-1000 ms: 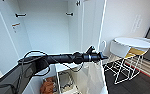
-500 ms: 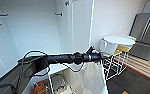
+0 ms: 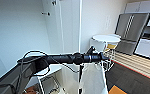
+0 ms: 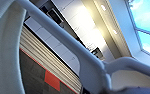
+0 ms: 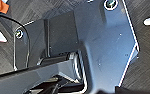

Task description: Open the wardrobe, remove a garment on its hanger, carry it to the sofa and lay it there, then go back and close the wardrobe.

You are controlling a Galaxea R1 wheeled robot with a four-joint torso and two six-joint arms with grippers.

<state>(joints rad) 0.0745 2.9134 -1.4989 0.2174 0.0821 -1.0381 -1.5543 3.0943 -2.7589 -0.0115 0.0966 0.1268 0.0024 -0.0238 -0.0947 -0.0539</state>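
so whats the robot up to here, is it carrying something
Yes. The robot's left arm is stretched out in front of it, and the left gripper has a white T-shirt hanging limp beneath it, the hanger showing close up in the left wrist view. The open wardrobe stands just behind the arm. A round white table and a steel fridge lie off to the right.

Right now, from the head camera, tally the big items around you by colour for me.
White: 3 (wardrobe, garment hanging from the left arm, round table)
Steel grey: 1 (fridge)
Total: 4
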